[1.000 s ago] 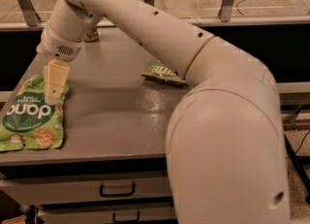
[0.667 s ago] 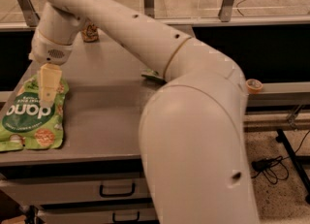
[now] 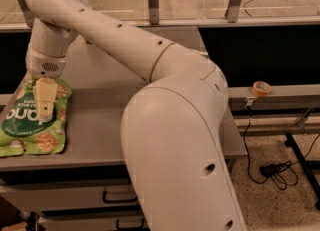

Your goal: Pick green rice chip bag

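Observation:
The green rice chip bag (image 3: 31, 127) lies flat on the left end of the grey table (image 3: 95, 120), near the front edge. It is bright green with a dark green circle, white lettering and round tan rice-cake pictures. My gripper (image 3: 44, 106) points down at a slant over the upper middle of the bag, at or just above its surface. I cannot tell if it touches the bag. My big white arm (image 3: 165, 125) reaches from the right foreground across the table and hides most of the table's middle.
The table's left edge runs just left of the bag. Drawers (image 3: 115, 197) sit under the tabletop. A rail with metal posts (image 3: 153, 2) runs behind the table. A roll of orange tape (image 3: 261, 88) sits on a ledge at right. Cables (image 3: 272, 167) lie on the floor.
The gripper has moved left and down, from above the bag's top right corner to over its middle. The arm has swung across and now hides the small bag at mid-table.

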You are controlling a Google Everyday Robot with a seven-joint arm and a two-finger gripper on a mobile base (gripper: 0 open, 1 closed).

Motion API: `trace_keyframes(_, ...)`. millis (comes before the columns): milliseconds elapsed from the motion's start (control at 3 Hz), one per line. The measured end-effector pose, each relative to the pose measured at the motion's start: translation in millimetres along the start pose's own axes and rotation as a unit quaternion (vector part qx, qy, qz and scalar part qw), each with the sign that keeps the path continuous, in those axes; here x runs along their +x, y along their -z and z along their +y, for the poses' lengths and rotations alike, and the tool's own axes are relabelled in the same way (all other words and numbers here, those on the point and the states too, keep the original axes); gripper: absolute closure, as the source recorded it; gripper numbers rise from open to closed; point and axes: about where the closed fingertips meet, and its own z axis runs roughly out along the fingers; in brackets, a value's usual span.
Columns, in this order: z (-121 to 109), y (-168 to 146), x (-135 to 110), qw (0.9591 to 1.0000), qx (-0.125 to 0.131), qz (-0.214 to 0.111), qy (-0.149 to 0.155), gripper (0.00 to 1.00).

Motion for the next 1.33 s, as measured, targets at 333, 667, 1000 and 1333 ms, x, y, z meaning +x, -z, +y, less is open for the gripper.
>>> trace_keyframes(333,2.0,-3.5,3.1,1.0,-0.003,0.0,-0.005,0.41)
trace_keyframes(667,1.8,-0.6,1.3,1.0,-0.003,0.0,-0.005,0.65)
trace_keyframes(1000,5.9,16.9,2.3,0.9997,0.02,-0.014,-0.01,0.87)
trace_keyframes(1333,11.0,53.5,4.4,0.9961,0.059,-0.064,-0.015,1.0)
